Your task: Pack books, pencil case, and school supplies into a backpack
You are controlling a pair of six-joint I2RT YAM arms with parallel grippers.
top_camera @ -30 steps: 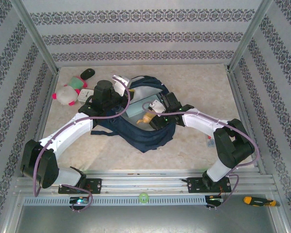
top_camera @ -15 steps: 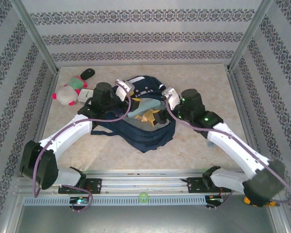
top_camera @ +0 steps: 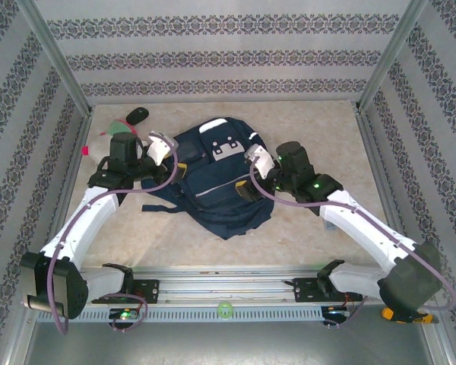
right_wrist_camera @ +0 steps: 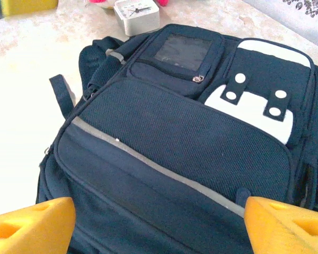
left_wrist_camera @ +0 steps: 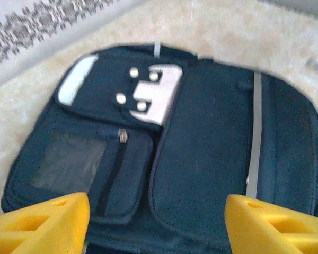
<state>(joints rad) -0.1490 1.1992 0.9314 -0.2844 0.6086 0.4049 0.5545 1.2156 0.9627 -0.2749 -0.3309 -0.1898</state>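
Observation:
The dark navy backpack (top_camera: 215, 182) lies flat on the table with its front flap down and its white patches (left_wrist_camera: 158, 94) facing up. The books, pencil case and school supplies are hidden. My left gripper (top_camera: 162, 149) hovers at the backpack's left edge, open, with only navy fabric showing between its yellow fingertips (left_wrist_camera: 42, 225). My right gripper (top_camera: 248, 175) hangs over the backpack's right side, open too, its yellow fingertips (right_wrist_camera: 289, 225) wide apart above the grey stripe (right_wrist_camera: 164, 169). In the wrist views the left gripper (left_wrist_camera: 156, 227) and the right gripper (right_wrist_camera: 159, 230) hold nothing.
A white square clock (right_wrist_camera: 137, 15) and a pink plush toy (right_wrist_camera: 98, 2) sit beyond the backpack's left side. A black oval object (top_camera: 137, 114) lies at the back left. An orange-handled screwdriver (top_camera: 403, 314) rests off the table at the front right. Patterned walls enclose the table.
The backpack's flap has dropped shut over the things inside. My left gripper let go, opened and drew back to the left. My right gripper rose higher above the table.

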